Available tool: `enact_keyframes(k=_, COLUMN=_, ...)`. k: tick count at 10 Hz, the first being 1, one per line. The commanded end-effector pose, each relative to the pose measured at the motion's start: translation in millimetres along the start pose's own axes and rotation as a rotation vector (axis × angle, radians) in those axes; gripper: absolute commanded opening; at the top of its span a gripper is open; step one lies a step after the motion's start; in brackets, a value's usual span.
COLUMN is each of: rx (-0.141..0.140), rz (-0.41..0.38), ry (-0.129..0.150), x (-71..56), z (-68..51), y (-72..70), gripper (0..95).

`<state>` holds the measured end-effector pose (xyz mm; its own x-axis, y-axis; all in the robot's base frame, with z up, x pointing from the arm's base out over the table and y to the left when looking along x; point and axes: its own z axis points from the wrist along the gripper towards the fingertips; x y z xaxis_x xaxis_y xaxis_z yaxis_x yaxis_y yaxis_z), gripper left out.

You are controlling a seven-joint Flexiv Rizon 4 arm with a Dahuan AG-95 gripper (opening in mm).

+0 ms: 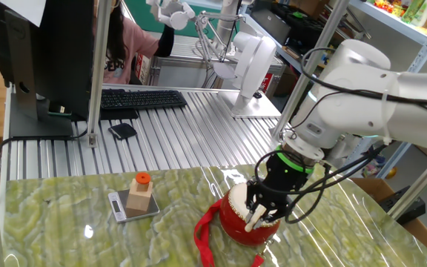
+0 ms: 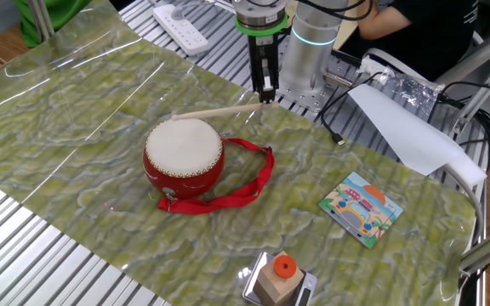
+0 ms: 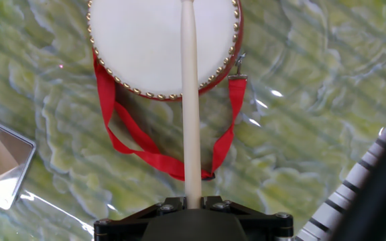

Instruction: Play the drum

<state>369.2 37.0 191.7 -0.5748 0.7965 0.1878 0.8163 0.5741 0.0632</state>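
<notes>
The drum (image 2: 184, 157) is a small red barrel with a cream skin and stands on the green mat. Its red ribbon strap (image 2: 249, 183) lies looped beside it. It also shows in one fixed view (image 1: 236, 215) and in the hand view (image 3: 139, 47). My gripper (image 2: 264, 91) is shut on a pale wooden drumstick (image 2: 215, 111). The drumstick (image 3: 190, 100) reaches out from the jaws over the drum skin, its tip above the skin's far part. In one fixed view the gripper (image 1: 267, 211) is just beside the drum and hides part of it.
A wooden block with an orange cap (image 1: 141, 194) stands on a small silver scale (image 1: 133, 207). A picture card (image 2: 361, 207) lies on the mat. A keyboard (image 1: 141, 99) and a black monitor are behind on the ribbed table.
</notes>
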Motion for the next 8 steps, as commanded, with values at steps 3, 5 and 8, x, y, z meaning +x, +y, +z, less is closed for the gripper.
enact_keyframes(k=3, rx=-0.003, rz=0.002, ry=0.01, x=3.5, z=6.1, y=1.0, gripper=0.0)
enact_keyframes(k=5, rx=-0.003, rz=0.008, ry=0.012, x=5.4, z=11.9, y=3.4, gripper=0.0)
enact_keyframes(k=8, rx=-0.002, rz=0.02, ry=0.022, x=6.6, z=28.0, y=11.7, gripper=0.0)
